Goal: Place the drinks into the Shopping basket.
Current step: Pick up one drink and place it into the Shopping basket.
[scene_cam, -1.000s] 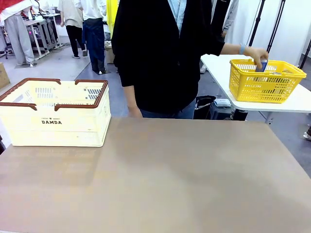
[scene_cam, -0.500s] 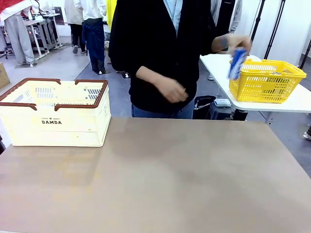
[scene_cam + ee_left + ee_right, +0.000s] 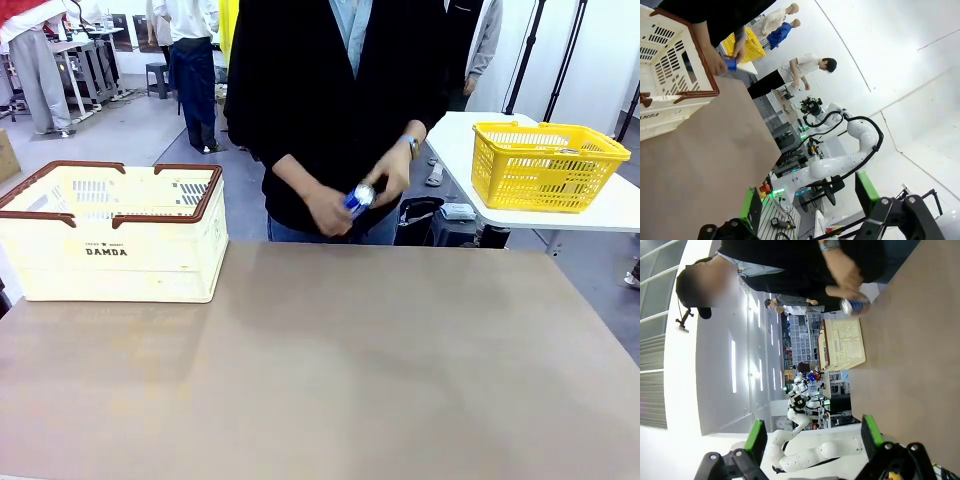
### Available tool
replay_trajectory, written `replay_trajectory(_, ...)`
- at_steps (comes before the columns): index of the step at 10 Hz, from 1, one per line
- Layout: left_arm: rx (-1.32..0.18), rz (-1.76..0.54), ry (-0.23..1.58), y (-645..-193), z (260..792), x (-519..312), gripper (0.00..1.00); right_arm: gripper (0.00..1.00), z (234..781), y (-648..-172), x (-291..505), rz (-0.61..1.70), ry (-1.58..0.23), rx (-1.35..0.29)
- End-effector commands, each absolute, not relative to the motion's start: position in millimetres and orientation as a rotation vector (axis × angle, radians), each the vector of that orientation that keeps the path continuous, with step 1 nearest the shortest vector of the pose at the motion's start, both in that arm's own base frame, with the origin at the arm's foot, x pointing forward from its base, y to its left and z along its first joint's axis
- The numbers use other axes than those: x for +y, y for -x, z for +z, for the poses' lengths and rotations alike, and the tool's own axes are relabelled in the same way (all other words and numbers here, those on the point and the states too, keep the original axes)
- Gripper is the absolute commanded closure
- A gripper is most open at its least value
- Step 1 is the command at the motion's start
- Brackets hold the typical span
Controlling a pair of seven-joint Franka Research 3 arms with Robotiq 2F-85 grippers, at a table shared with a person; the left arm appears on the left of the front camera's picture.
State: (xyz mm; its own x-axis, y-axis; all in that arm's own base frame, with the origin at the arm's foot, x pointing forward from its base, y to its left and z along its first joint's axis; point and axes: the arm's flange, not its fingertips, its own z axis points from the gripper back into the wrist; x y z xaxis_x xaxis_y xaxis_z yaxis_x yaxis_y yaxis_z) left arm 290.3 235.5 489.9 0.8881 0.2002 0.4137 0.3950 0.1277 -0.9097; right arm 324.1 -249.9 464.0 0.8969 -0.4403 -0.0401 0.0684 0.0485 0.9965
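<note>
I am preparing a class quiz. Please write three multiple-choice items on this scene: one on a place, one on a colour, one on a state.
1. Where is the blue can?
A) in the person's hands
B) lying on the table
C) in the Shopping basket

2. What colour is the rim of the Shopping basket?
A) yellow
B) brown
C) black

3. How do the jaws of the left gripper and the right gripper stand?
A) both shut
B) one shut on a can
C) both open

Answers: 1 A, both hands hold it up near the table's far edge; 2 B, brown rim on cream walls; 3 C, the jaws stand wide apart, nothing between.
</note>
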Motion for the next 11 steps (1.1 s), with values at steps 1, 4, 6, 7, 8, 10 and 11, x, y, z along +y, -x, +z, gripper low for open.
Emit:
replay_trajectory(1,-0.502,-0.176,1.453,-285.7,489.3,235.2,0.0,0.0,466.7,-320.0,-248.3,-0.383,-1.476,-0.307)
replay_trajectory(4,-0.502,-0.176,1.453,-285.7,489.3,235.2,0.0,0.0,466.7,-320.0,-248.3,-0.383,-1.476,-0.307)
replay_trajectory(6,-0.502,-0.176,1.453,-285.7,489.3,235.2,0.0,0.0,466.7,-320.0,-248.3,-0.383,-1.476,-0.307)
replay_trajectory(7,-0.502,-0.176,1.453,-285.7,489.3,235.2,0.0,0.0,466.7,-320.0,-248.3,-0.383,-1.476,-0.307)
replay_trajectory(8,-0.502,-0.176,1.453,-285.7,489.3,235.2,0.0,0.0,466.7,-320.0,-248.3,-0.383,-1.476,-0.307)
replay_trajectory(10,-0.502,-0.176,1.453,-285.7,489.3,235.2,0.0,0.0,466.7,-320.0,-248.3,-0.383,-1.476,-0.307)
replay_trajectory(11,-0.502,-0.176,1.453,-285.7,489.3,235.2,0.0,0.0,466.7,-320.0,-248.3,-0.383,-1.476,-0.307)
